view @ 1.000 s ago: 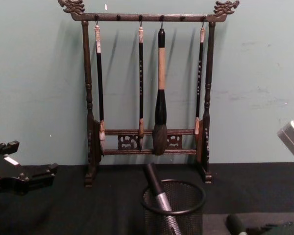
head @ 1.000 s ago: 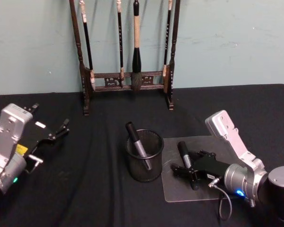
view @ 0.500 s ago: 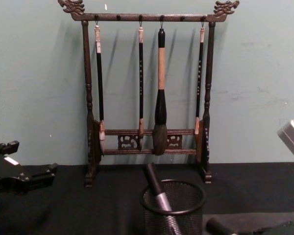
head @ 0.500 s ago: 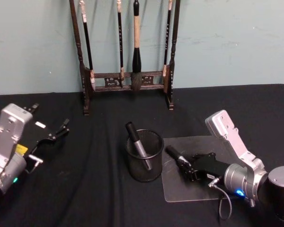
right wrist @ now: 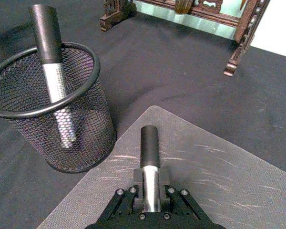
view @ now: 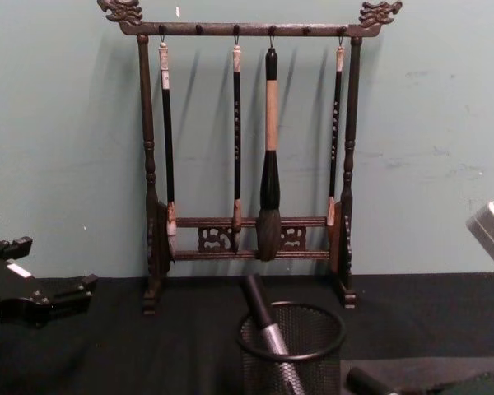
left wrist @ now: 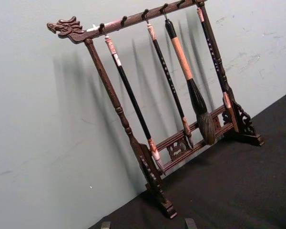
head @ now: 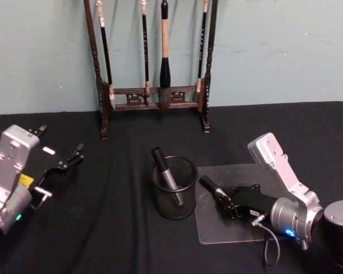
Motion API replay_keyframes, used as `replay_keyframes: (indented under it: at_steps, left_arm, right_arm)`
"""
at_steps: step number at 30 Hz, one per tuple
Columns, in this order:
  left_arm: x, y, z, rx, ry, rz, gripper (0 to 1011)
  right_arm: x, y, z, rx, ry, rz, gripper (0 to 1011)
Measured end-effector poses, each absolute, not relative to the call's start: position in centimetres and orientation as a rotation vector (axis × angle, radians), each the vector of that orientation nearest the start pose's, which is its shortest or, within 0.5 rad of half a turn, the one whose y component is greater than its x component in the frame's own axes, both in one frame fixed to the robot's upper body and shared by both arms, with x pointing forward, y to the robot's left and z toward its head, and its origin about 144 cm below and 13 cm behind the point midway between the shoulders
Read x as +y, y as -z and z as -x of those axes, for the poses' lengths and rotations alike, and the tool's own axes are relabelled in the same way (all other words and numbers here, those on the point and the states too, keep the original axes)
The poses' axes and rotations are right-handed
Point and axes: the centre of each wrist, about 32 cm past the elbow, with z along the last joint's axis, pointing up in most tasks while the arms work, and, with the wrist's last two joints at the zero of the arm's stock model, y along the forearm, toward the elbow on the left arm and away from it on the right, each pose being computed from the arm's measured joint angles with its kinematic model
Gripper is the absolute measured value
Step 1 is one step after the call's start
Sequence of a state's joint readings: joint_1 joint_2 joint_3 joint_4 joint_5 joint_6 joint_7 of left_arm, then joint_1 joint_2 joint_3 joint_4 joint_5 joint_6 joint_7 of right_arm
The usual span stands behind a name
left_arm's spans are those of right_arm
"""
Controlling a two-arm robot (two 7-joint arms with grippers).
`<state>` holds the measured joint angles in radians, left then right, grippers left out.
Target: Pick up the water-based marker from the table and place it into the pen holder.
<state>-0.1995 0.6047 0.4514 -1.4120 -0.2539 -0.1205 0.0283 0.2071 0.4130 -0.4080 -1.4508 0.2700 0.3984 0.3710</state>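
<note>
In the chest view the marker [view: 367, 383] is cut off at the lower edge, with just its dark cap end poking in, and the holder's [view: 290, 362] base runs out of frame too. From the head camera the right pincer [head: 228, 205] is black against the paler mat, so its fingers can be picked out there. The left wrist view catches the left pincer by the very ends of its fingertips [left wrist: 105, 224] alone, at the frame's edge.

The right arm reaches in low from the right. Its pincer is clenched on the marker's silver barrel [right wrist: 149, 148] just above the clear mat [head: 217, 231]. The capped end points toward the holder and sits close beside it, outside the rim. A second marker [right wrist: 50, 52] leans inside the mesh cup. The left arm is parked at the far left of the tabletop [head: 120, 228], well apart, with its pincer [head: 77, 155] released and aimed at the rack [view: 206, 221].

A second ago the marker pointed away, toward the rack. Its cap has since swung leftward to the holder, and the pose has barely changed over the last half second.
</note>
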Motion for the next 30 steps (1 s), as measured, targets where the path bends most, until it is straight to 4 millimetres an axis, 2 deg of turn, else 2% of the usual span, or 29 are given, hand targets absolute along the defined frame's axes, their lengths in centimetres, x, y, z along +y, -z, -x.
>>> replay_keyframes:
  at_steps: [6,13,21,30]
  left_arm:
    - [31.0,-114.0,-48.9,-0.285,-1.248,-0.304,1009]
    - [31.0,-114.0,-48.9,-0.285,-1.248,-0.304,1009]
    - [31.0,-114.0,-48.9,-0.285,-1.248,-0.304,1009]
    - [31.0,-114.0,-48.9,-0.285,-1.248,-0.304,1009]
  right_arm:
    - [-24.7,-114.6,-49.6,0.210,0.899,0.448,195]
    - [-25.6,-115.1,-49.4,0.111,0.903,0.252,195]
    - [-25.8,-115.5,-49.4,0.046,0.899,0.162,195]
    - [-25.4,-116.3,-50.3,-0.018,0.883,0.085,195]
